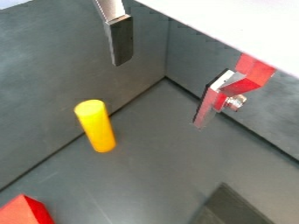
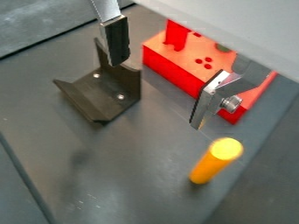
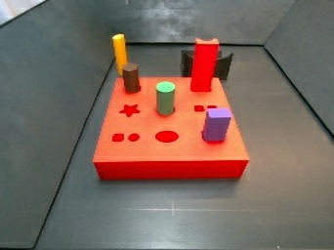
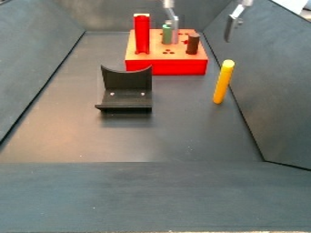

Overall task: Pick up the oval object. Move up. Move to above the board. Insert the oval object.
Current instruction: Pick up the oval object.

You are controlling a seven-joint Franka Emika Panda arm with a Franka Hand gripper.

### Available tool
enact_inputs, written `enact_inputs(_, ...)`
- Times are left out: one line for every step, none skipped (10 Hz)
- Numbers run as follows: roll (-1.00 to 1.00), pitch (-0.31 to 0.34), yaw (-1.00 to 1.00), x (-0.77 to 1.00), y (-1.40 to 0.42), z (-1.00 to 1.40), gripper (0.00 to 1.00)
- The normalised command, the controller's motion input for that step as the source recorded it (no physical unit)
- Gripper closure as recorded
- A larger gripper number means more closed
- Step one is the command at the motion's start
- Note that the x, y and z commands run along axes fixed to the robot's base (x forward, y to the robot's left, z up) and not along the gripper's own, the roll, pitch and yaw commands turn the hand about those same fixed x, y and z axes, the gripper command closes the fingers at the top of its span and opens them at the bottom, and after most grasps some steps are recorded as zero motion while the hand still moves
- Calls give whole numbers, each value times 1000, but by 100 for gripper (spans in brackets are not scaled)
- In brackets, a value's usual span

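The oval object [image 4: 224, 81] is a slim yellow-orange peg standing upright on the dark floor, apart from the board [image 4: 170, 66]. It shows in both wrist views [image 1: 96, 125] [image 2: 216, 162] and behind the board's far left corner in a side view [image 3: 119, 51]. The board [image 3: 163, 154] [image 2: 172, 72] is a red slab with cut-out holes. My gripper [image 4: 205, 15] hangs high above the floor between the dark fixture and the peg. It is open with nothing between its fingers [image 1: 121, 39] [image 2: 214, 98]. The peg lies off to one side of the gripper [image 1: 167, 74] [image 2: 163, 70].
On the board stand a tall red block [image 3: 205, 63], a brown cylinder [image 3: 132, 78], a green cylinder [image 3: 166, 99] and a purple block [image 3: 217, 124]. The dark fixture [image 4: 125, 88] [image 2: 103, 92] sits on the floor near the board. Grey walls enclose the floor.
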Motion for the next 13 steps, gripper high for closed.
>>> enact_inputs(0, -107, -169, -580, -74, -120, 0)
enact_inputs(-26, -124, -189, -589, -80, -126, 0)
enact_inputs(-47, -124, -169, -534, -74, -157, 0)
enact_inputs(-73, -129, -154, -437, -66, -143, 0)
enact_inputs(-94, -126, -160, -311, -83, -149, 0)
enact_inputs(-126, -124, -220, -134, -86, -166, 0)
enact_inputs(-153, -119, -260, 0, -49, -134, 0)
enact_inputs(-136, -74, -291, 20, -29, -111, 0)
enact_inputs(-114, -20, -271, 157, -14, -137, 0)
enact_inputs(-101, -30, -271, 34, 0, -194, 0)
enact_inputs(-110, -59, -249, 0, 0, -269, 0)
enact_inputs(-151, -136, -111, 0, -63, -406, 0)
enact_inputs(-174, -146, -83, 0, -57, -437, 0)
